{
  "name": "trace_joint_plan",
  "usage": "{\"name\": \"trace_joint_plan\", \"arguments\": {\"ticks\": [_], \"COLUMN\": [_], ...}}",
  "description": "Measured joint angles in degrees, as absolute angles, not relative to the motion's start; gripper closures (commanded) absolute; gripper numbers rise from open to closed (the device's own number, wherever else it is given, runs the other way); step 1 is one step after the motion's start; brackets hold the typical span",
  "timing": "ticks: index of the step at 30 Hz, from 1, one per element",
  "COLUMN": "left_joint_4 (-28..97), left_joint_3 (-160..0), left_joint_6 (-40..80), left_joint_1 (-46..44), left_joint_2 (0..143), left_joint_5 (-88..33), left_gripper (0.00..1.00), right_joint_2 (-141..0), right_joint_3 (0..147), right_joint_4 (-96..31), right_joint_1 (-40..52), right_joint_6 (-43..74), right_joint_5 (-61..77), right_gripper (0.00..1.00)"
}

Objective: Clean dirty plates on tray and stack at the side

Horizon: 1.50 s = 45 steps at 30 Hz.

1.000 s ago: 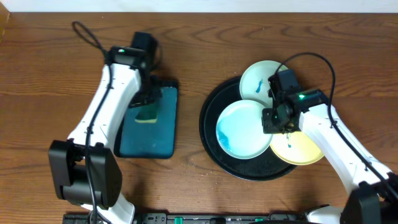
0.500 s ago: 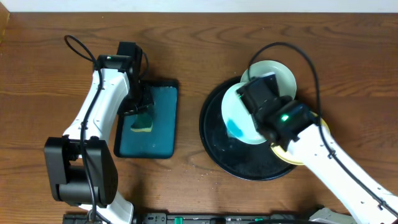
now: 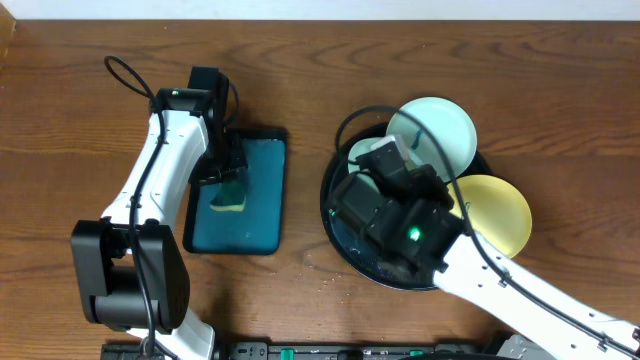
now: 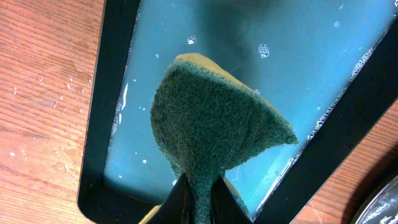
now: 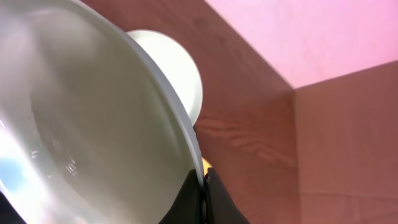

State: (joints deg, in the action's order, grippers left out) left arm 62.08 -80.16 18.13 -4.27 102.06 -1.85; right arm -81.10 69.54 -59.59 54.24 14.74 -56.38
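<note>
My right gripper (image 5: 202, 186) is shut on the rim of a pale mint-white plate (image 5: 93, 118) and holds it tilted, high above the black tray (image 3: 327, 205). In the overhead view only the plate's edge (image 3: 362, 155) shows past the raised arm. A second mint plate (image 3: 437, 130) lies on the tray's back rim. The pale yellow plate (image 3: 497, 212) lies on its right rim. My left gripper (image 4: 199, 193) is shut on a green-and-yellow sponge (image 4: 211, 118) over the teal tray (image 3: 255, 215).
The teal tray (image 4: 280, 68) holds soapy water and has a black raised rim. My right arm (image 3: 410, 235) hides most of the black tray's middle. A black cable (image 3: 130, 70) loops at the back left. There is bare wood between the two trays.
My right arm has lifted the mint plate off the black tray and up towards the camera, tilting it. My left gripper shifted slightly with the sponge, then held still.
</note>
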Motion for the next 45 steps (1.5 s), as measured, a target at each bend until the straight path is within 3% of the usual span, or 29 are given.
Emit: {"name": "trace_joint_plan", "arguments": {"ticks": [8,45], "left_joint_4": [61.84,61.63], "left_joint_3": [-80.16,-80.16], "left_joint_6": [18.11,18.11], "left_joint_1": [-4.27,-4.27], "left_joint_2": [102.06,102.06], "left_joint_5": [-1.85,-1.85], "left_gripper": [0.91,0.91], "right_joint_2": [-81.1,-81.1], "right_joint_3": [69.54,69.54], "right_joint_4": [-59.72,-59.72], "right_joint_1": [58.48,58.11], "right_joint_6": [12.8,14.61], "right_joint_5": [-60.42,-62.78], "right_gripper": [0.99,0.99]}}
